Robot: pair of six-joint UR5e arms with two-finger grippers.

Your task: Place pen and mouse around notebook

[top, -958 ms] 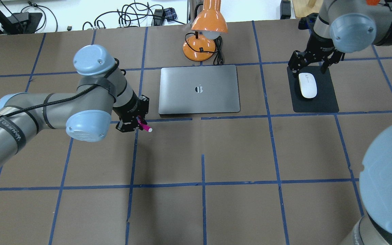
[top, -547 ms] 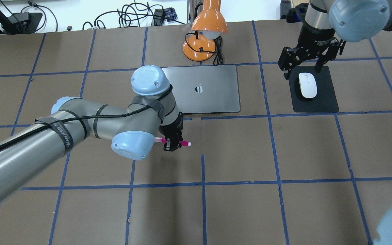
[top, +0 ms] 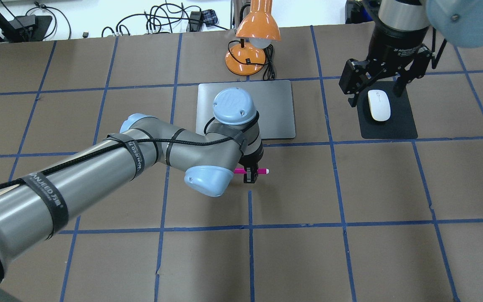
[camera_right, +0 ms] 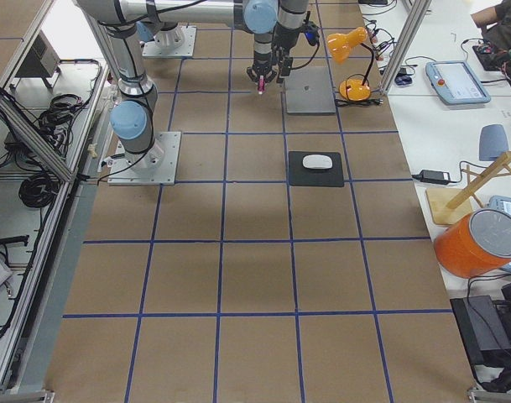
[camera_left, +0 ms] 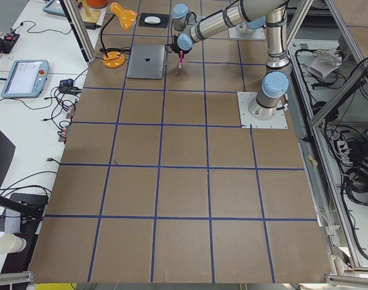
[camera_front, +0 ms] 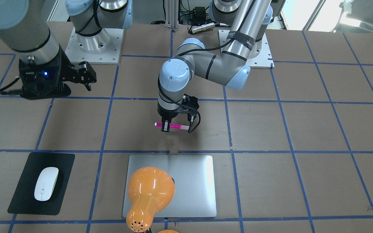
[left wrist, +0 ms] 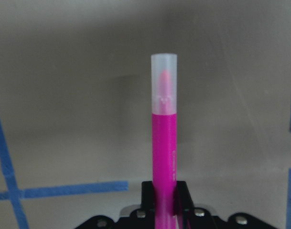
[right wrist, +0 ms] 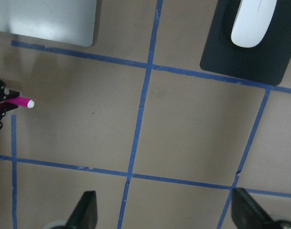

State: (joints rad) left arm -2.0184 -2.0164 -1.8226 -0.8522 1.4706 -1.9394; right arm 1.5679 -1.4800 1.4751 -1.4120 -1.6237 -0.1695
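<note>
My left gripper is shut on the magenta pen, which lies level close over the table, just on the robot's side of the silver notebook. In the left wrist view the pen points away from the fingers, whitish cap foremost. The white mouse rests on a black mat to the notebook's right. My right gripper hangs open high above bare table on the robot's side of the mouse and holds nothing. The front view shows the pen, the notebook and the mouse.
An orange desk lamp stands behind the notebook, with its cord beside it. In the front view the lamp covers part of the notebook. Blue tape lines grid the brown table. My left arm stretches across the left half.
My left arm has carried the pen rightwards, from the notebook's left front corner to in front of its middle. The right gripper has risen and stays open over bare table on the robot's side of the mouse.
</note>
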